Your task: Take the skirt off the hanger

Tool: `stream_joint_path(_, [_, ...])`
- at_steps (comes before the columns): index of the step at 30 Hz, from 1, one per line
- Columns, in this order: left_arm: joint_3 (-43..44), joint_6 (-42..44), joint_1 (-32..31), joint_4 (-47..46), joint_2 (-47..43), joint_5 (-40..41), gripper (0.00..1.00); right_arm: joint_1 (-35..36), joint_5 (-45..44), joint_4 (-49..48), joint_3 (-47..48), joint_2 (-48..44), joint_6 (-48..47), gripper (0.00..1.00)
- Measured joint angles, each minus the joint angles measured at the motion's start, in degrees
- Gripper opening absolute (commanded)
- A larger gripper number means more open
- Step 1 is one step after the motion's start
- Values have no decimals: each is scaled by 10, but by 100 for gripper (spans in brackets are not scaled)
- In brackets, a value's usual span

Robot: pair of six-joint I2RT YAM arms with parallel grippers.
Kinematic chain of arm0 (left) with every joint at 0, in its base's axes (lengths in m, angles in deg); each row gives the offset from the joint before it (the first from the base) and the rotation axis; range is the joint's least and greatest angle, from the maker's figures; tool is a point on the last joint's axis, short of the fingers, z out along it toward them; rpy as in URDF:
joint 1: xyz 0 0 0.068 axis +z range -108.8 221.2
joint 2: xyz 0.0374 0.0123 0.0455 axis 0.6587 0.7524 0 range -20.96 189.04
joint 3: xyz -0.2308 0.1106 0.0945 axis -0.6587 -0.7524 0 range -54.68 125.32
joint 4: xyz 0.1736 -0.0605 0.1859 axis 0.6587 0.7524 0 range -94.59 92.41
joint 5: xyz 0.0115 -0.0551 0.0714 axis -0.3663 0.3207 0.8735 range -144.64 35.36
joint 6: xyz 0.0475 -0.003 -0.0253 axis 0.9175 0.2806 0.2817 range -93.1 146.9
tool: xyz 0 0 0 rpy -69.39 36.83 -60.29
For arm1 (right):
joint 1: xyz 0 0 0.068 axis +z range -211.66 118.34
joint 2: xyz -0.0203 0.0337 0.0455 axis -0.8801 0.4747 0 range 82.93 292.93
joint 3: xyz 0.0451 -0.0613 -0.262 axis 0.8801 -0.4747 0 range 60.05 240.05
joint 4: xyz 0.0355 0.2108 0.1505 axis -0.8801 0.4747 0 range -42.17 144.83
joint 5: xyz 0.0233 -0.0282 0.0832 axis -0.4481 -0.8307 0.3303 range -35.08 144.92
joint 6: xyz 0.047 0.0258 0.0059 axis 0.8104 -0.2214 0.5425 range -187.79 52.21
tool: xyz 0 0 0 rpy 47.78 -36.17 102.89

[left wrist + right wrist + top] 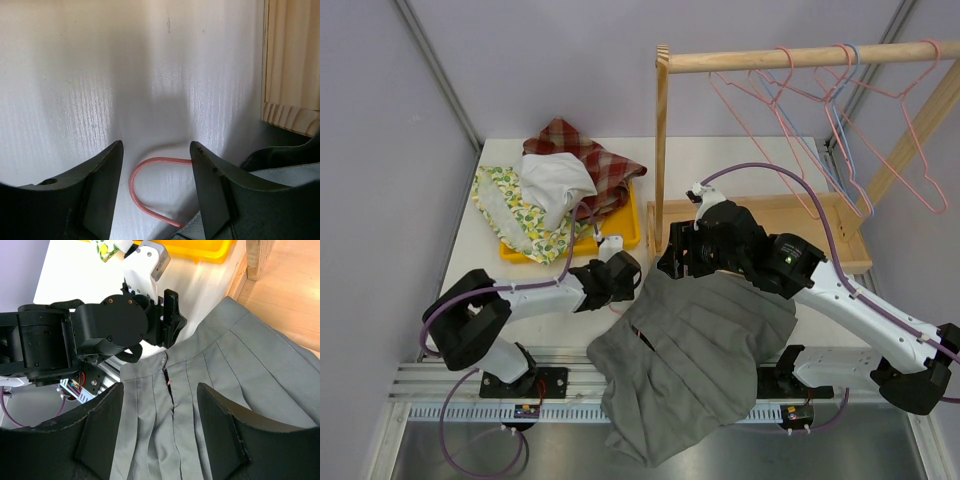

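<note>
— So, where is the skirt [700, 370]?
— Nearest us, in the lower middle of the overhead view. It lies on the table [740, 165] with its hem spilling over the near edge. Its length runs from that hem at the bottom up to the waistband, which sits just under the two grippers.
— And the hanger?
— Mostly hidden in the cloth. Only its pink hook [137, 192] shows, in the left wrist view. It is a curve on the white tabletop, low in the frame, with its tail running down to the right under the grey edge.
— Which arm is closer to it?
— The left gripper [625, 272]. Its fingers stand wide apart with nothing in them, and the hook lies in line with the gap, just behind the fingertips, on the near side. I'd say it need only come back towards us and down to take it.
— The right one?
— The right gripper [159, 390] hangs over the pleats at the waistband, spread wide too and empty. It does not touch the cloth. It hangs too high to pin the skirt while the hook is drawn off toward the upper left.
— Farther back?
— A yellow tray [632, 232] with a heap of clothes [565, 180] at the upper left. A wooden rack [662, 150] with spare hangers [830, 130] stands at the upper right.
</note>
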Motion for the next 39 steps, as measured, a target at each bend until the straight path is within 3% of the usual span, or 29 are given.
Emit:
stream_joint_path(4, [2,12,-1,-6,6,2,56,0,0,0,0,0,0,68])
stream_joint_path(18, [-8,66,-20,33,-28,-3,76,0,0,2,0,0,0,68])
stream_joint_path(26, [-41,106,-53,24,-56,-39,78,0,0,2,0,3,0,68])
stream_joint_path(33, [-52,112,-65,10,-61,-37,68,0,0,3,0,5,0,68])
stream_joint_path(39, [21,93,-66,7,28,-10,56,0,0,3,0,5,0,68])
